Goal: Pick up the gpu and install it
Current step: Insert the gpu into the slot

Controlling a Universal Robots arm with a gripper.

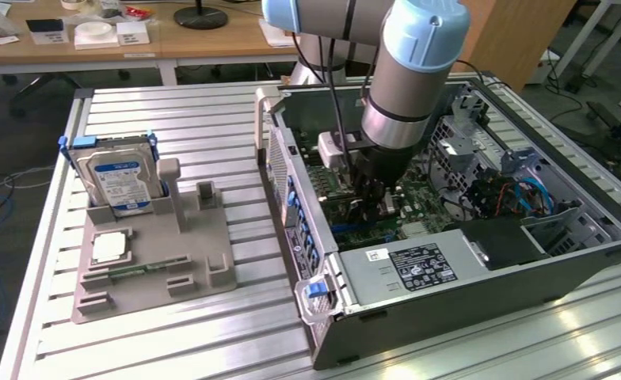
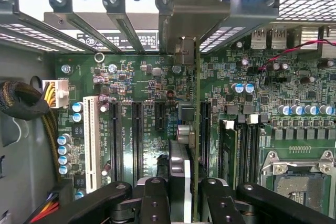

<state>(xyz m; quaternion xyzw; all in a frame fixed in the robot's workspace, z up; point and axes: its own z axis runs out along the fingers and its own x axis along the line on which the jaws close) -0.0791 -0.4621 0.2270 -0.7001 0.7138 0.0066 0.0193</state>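
Note:
In the wrist view I look straight down on the gpu (image 2: 195, 129), a thin card seen edge-on that stands upright over the green motherboard (image 2: 142, 77). Its metal bracket (image 2: 184, 19) reaches the case's rear slot openings. My gripper (image 2: 186, 203) is shut on the gpu, with one black finger (image 2: 153, 200) on each side of the card. The card runs along a long black expansion slot (image 2: 205, 129); I cannot tell whether it is seated. In the exterior view my gripper (image 1: 369, 202) is down inside the open computer case (image 1: 459, 293), above the motherboard.
On the exterior view's left, a grey parts holder (image 1: 184, 237) carries a silver hard drive with a blue label (image 1: 120, 178), a square chip (image 1: 110, 247) and a green memory stick (image 1: 142, 269). A power supply (image 1: 417, 265) and cables (image 1: 512, 194) crowd the case.

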